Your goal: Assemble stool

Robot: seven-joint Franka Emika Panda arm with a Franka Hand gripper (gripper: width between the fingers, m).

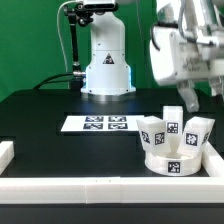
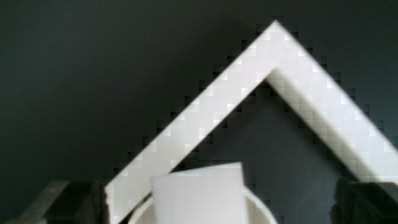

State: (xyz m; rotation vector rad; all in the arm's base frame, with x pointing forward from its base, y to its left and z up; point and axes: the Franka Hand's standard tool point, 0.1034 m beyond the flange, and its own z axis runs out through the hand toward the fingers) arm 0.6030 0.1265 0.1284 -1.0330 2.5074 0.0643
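Observation:
The round white stool disc (image 1: 176, 163) lies at the front of the exterior view's right. Three short white tagged legs stand on it: one (image 1: 155, 131), one (image 1: 172, 122) and one (image 1: 199, 132). My gripper (image 1: 187, 98) hangs blurred just above the legs. In the wrist view the gripper (image 2: 214, 212) is open. Its dark fingers (image 2: 61, 206) sit at either side of one leg's white top (image 2: 198, 196), with dark gaps between. Nothing is held.
The marker board (image 1: 97, 124) lies flat mid-table in front of the robot base (image 1: 107, 70). White border rails run along the front (image 1: 90, 189) and the exterior view's left (image 1: 8, 152). In the wrist view two rails meet in a corner (image 2: 276, 40).

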